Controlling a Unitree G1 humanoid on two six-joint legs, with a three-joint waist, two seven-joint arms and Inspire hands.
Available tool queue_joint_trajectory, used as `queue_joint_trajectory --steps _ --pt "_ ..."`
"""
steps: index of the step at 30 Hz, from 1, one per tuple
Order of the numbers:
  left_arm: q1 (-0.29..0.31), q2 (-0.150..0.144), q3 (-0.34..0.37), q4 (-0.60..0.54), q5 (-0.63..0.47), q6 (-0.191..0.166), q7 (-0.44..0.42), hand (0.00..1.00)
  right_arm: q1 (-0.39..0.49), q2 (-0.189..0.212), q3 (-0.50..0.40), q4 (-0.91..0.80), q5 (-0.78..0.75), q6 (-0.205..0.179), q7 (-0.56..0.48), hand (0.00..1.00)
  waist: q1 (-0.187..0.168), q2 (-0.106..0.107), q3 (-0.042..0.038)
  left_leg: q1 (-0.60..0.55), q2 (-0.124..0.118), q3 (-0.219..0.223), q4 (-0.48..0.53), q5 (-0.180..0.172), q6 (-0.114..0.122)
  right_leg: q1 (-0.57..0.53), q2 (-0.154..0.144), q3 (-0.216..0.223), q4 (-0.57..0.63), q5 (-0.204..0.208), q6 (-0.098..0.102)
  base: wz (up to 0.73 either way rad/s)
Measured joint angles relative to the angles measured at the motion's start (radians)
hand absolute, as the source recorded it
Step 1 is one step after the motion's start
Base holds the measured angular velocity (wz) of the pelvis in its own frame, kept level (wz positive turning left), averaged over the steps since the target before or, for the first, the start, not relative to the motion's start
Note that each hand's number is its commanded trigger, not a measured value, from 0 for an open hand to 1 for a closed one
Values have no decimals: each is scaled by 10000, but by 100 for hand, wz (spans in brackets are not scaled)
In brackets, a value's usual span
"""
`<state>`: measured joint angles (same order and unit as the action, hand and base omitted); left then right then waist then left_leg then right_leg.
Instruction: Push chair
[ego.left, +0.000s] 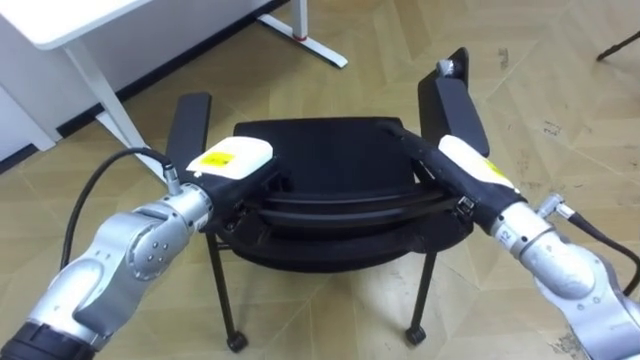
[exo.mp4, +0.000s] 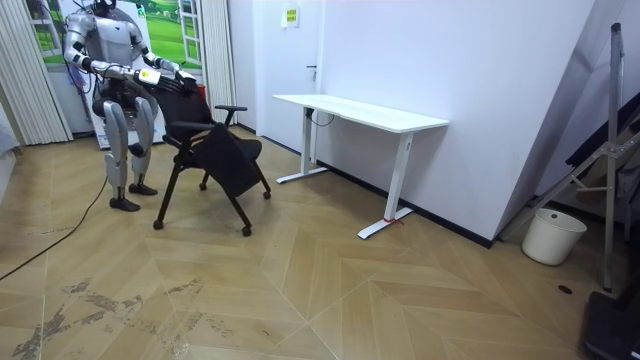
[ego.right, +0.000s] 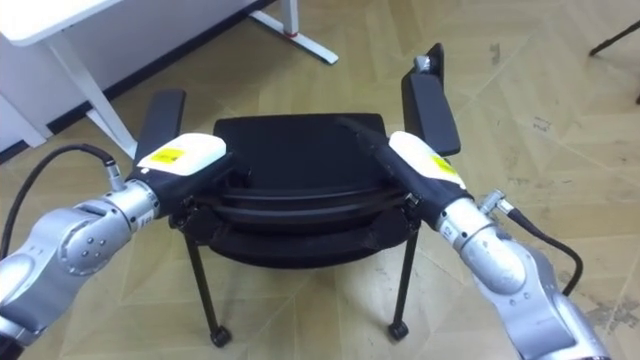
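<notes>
A black chair (ego.left: 320, 150) with two armrests and castor legs stands on the wood floor right in front of me, its seat facing away. My left hand (ego.left: 235, 162) lies on the left end of the backrest's top edge (ego.left: 340, 205), its white cover bright against the black frame. My right hand (ego.left: 470, 168) rests on the right end, its fingers (ego.left: 405, 138) stretched straight forward along the chair. In the room view I stand upright behind the chair (exo.mp4: 215, 150) with both arms reaching onto it.
A white desk (ego.left: 70, 20) stands ahead to the left, its leg (ego.left: 100, 95) close to the chair's left armrest (ego.left: 190, 120). In the room view the desk (exo.mp4: 360, 112) stands along the wall, with a white bucket (exo.mp4: 553, 236) further right.
</notes>
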<state>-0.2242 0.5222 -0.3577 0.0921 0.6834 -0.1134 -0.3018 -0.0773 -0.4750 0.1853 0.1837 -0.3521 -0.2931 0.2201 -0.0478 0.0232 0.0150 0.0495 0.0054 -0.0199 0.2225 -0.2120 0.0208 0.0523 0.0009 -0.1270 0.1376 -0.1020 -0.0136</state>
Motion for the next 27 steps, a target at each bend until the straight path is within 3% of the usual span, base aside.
queue_joint_trajectory --steps 8,12,14,15,16,17,18,20,21,22,24,27 --pt "1 34 -3 -94 24 42 -176 100 2 -47 -6 -97 -819 -11 -79 0 -59 -3 -1 153 6 11 0 0 0 173 4 -127 15 0 0 2" --pt "1 73 -27 -319 215 47 -353 100 -12 -367 0 -351 -2079 -17 71 0 -46 -8 -1 121 6 76 152 0 0 174 -79 -110 116 1 -1 1" --pt "-5 64 -76 -315 268 85 -385 100 -56 -446 97 -383 -2786 14 81 0 1 -119 20 -176 -56 305 902 -26 -18 280 -220 139 162 13 -17 2" --pt "-19 30 -142 -311 276 161 -352 100 -122 -541 226 -372 -2956 96 50 0 24 -283 29 -849 -208 475 1273 -380 -86 340 -418 782 96 9 -8 16" --pt "-146 26 -268 -311 269 171 -301 100 -150 -663 229 -379 -2945 133 6 0 -42 -267 34 -1195 -169 497 841 -298 -19 287 -419 846 132 -15 30 36" --pt "-446 12 -525 -305 253 192 -324 100 -243 -773 258 -221 -2916 360 -61 0 -1 -383 -13 -1763 -47 930 559 542 323 219 -505 914 317 -406 488 19" --pt "-464 -72 -693 -302 325 292 -307 100 -378 -803 380 -113 -3179 655 33 0 180 -463 -56 -1701 -145 1016 812 576 410 149 -583 867 546 -548 605 4" --pt "-471 -32 -802 -297 299 309 -317 100 -553 -941 607 -8 -3596 778 145 0 250 -400 -20 -1503 -222 695 823 571 417 100 -490 697 420 -570 558 -24" --pt "-470 53 -790 -298 258 300 -320 100 -617 -1004 693 -72 -3771 778 153 0 332 -351 12 -1459 -294 191 813 568 411 -63 -383 698 102 -471 471 -20" --pt "-468 108 -779 -296 246 321 -314 100 -642 -1035 738 -183 -3964 777 154 0 325 -340 8 -1424 -428 41 777 533 361 -163 -361 545 5 -299 318 -7" --pt "-469 111 -781 -288 249 381 -315 100 -708 -1093 793 -305 -4029 862 151 0 278 -189 20 -1393 -446 59 651 505 346 -131 -406 270 101 -303 312 17" --pt "-471 106 -782 -300 250 374 -323 100 -791 -1108 892 -329 -4195 1242 281 0 266 -184 28 -1261 -365 117 333 503 343 -129 -331 110 129 -312 301 12"
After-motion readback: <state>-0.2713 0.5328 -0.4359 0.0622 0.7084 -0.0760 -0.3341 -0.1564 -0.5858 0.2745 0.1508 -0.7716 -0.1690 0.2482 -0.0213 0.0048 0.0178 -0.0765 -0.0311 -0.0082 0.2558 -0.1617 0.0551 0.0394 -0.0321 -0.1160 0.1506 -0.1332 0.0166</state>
